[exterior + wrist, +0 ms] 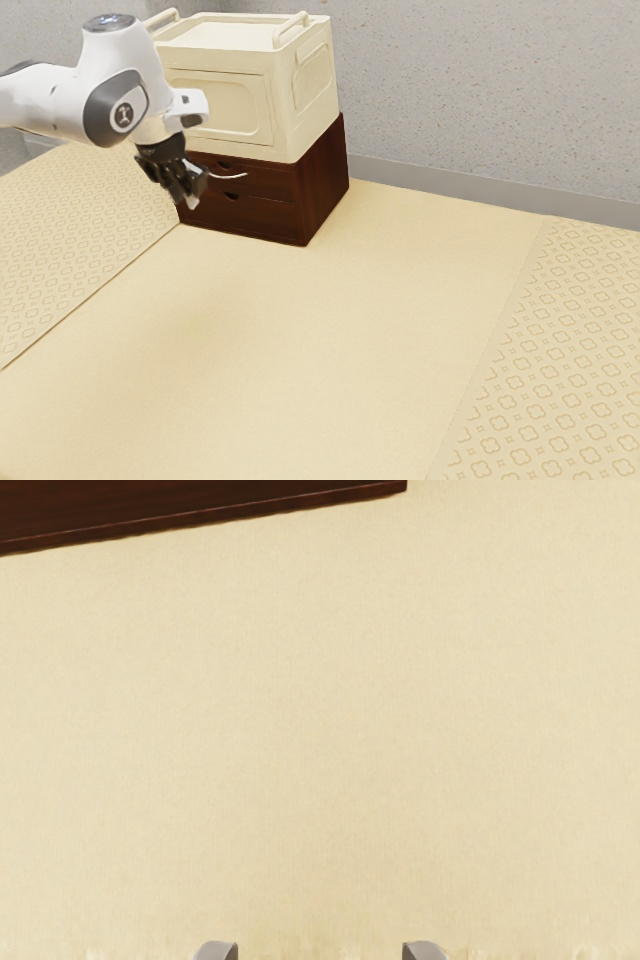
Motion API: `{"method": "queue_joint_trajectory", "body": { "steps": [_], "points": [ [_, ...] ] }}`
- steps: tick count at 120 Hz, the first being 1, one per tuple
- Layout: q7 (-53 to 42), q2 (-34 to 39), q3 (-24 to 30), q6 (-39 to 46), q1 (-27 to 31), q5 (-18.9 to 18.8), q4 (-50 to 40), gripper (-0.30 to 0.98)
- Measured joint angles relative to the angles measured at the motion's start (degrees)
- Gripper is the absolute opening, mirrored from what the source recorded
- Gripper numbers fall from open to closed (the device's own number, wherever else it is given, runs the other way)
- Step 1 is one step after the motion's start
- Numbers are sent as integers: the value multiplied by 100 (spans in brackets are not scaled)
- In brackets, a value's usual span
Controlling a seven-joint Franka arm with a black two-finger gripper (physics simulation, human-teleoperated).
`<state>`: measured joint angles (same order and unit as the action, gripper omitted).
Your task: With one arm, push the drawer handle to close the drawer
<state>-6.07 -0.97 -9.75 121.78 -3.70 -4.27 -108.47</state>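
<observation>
My gripper (188,194) hangs in front of the dark brown cabinet (325,185), near the end of its front at the exterior view's left, and hides part of that front. Two fingertips of the gripper (320,951) stand wide apart in the wrist view, with nothing between them. A thin, pale curved handle (230,177) crosses the upper drawer front (272,180), beside the gripper; contact cannot be told. The lower drawer front (265,214) looks about level with the cabinet's face. The cabinet's dark lower edge (210,518) lies ahead of the hand.
A cream storage box (225,103) with raised handles stands on top of the cabinet. Behind is a speckled grey wall (480,90). The pale yellow surface (300,340) stretches out before the cabinet, with patterned areas at both sides of the exterior view.
</observation>
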Motion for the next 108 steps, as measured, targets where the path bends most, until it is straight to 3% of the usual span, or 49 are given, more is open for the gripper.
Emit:
{"method": "queue_joint_trajectory", "body": {
  "steps": [16, 37, 78, 108],
  "points": [
    [11, 191, 5, -398, -157, 1, -62, 42],
    [22, 402, 29, -780, -282, -12, 4, 57],
    [235, 593, 96, -2263, -517, -392, 674, 66],
    [419, 613, 79, -2733, -530, -465, 659, 68]
  ]
}}
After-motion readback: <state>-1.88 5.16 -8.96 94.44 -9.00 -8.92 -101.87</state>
